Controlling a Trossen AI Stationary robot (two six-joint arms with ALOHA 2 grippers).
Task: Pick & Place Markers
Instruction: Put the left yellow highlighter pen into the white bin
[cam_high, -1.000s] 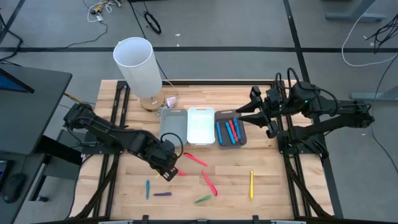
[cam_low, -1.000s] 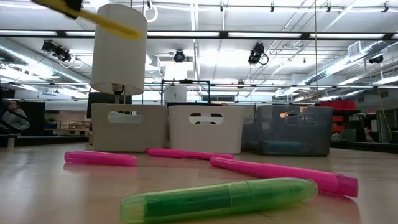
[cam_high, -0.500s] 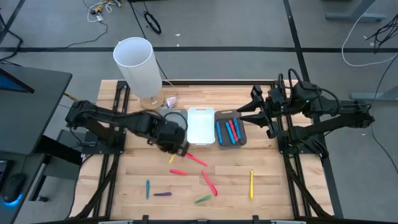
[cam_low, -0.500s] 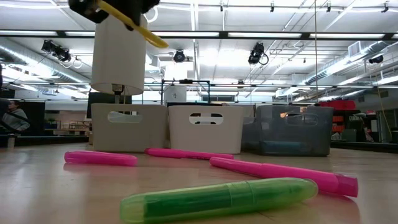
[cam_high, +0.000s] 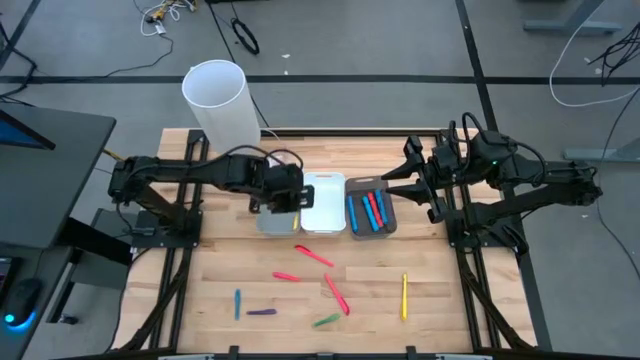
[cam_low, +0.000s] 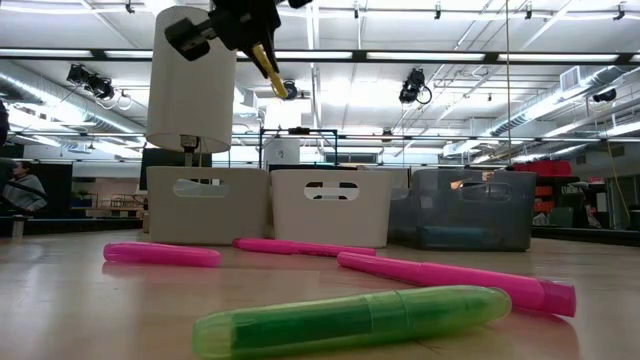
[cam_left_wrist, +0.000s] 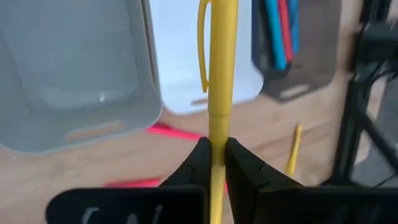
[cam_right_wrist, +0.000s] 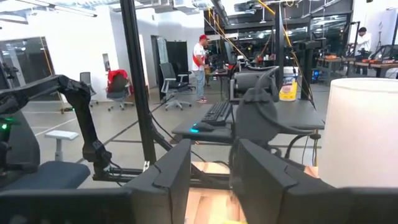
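Left gripper (cam_left_wrist: 214, 163) is clamped on a yellow marker (cam_left_wrist: 219, 68), fingers pressed to the barrel near its lower part, so the pen juts forward past the tips. Seen from above, this gripper (cam_high: 283, 196) hangs over the row of three bins, about at the join of the grey bin (cam_high: 270, 222) and the white bin (cam_high: 322, 205). The dark bin (cam_high: 388, 225) at the row's far end already holds red and blue markers. Step in hand, as judged: carrying a picked marker to a bin. Next move calls for settling over one bin, which one cannot be told, lowering, then parting the fingers to let the pen drop inside. Right gripper (cam_high: 412, 182) waits beside the dark bin, fingers (cam_right_wrist: 168, 174) a little apart and holding nothing. Loose markers remain on the table: pink ones (cam_high: 314, 256), a green one (cam_high: 326, 320), a purple (cam_high: 262, 312), a blue (cam_high: 237, 303) and a second yellow (cam_high: 405, 296).
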